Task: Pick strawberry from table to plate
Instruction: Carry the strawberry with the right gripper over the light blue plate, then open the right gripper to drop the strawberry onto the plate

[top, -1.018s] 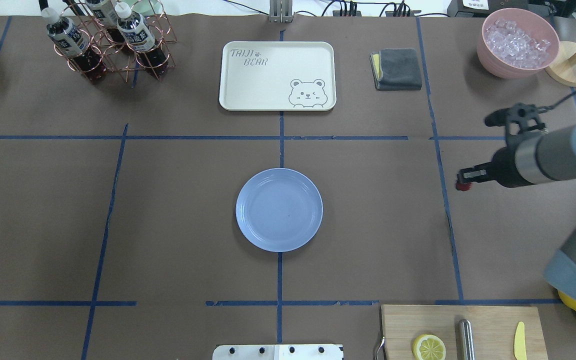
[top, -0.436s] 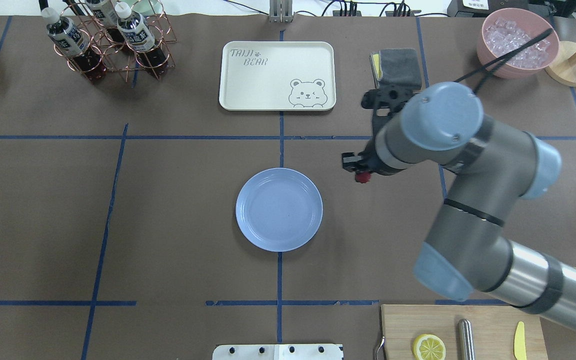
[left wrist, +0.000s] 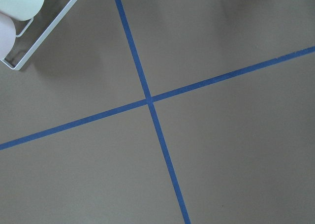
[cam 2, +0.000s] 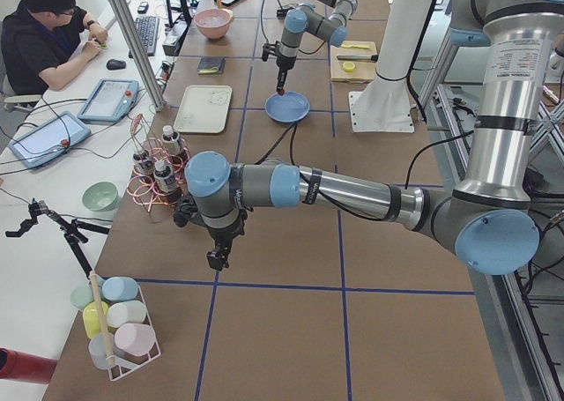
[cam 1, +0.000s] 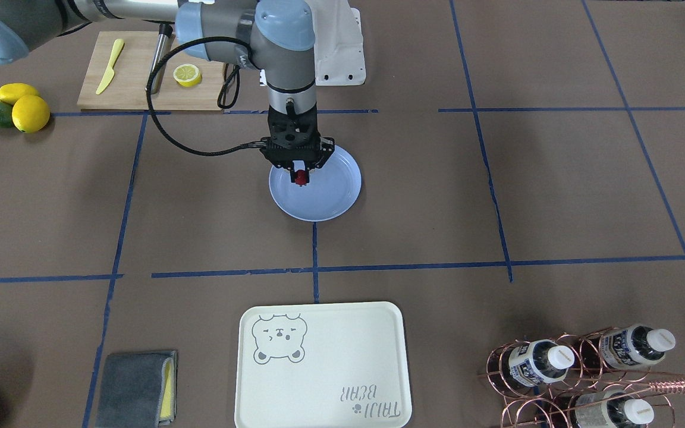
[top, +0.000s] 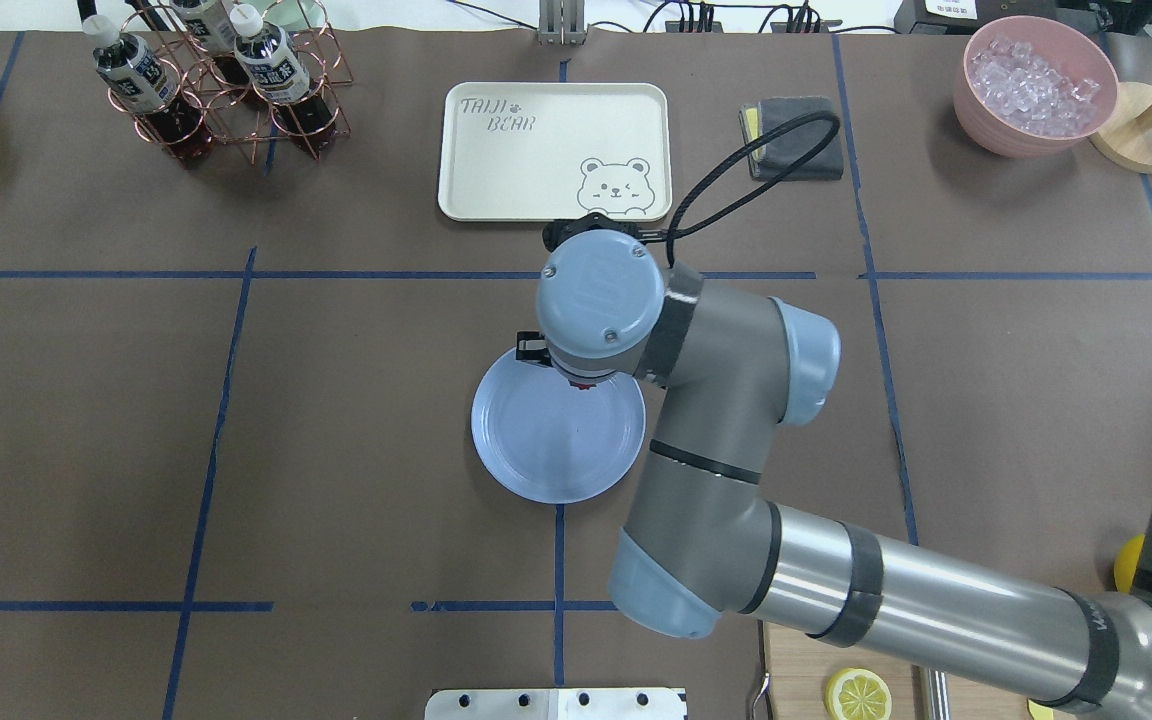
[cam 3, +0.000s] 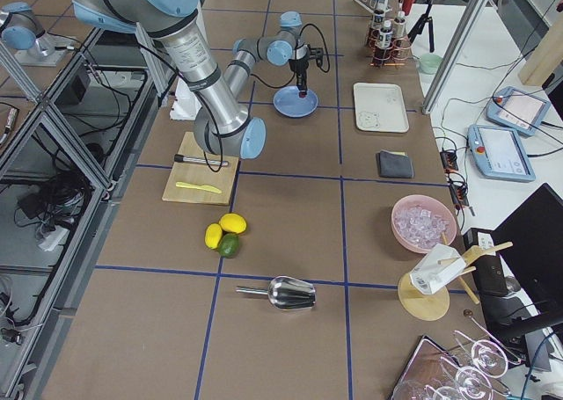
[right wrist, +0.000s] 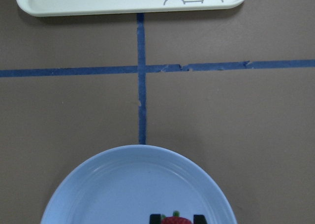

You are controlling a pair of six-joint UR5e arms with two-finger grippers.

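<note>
My right gripper is shut on the small red strawberry and hangs over the far part of the light blue plate, which lies mid-table. The right wrist view has the strawberry between two black fingertips at its bottom edge, above the plate. From overhead the wrist hides most of the gripper. My left gripper shows only in the exterior left view, low over bare brown paper far from the plate; whether it is open or shut I cannot tell.
A cream bear tray lies beyond the plate, with a grey cloth and a pink bowl of ice to its right. A copper bottle rack stands far left. A cutting board, lemons and an avocado sit near the robot's base.
The right arm has swept left across the table with the strawberry in its gripper, from the right-hand tape line to above the plate. The plate has not moved.
</note>
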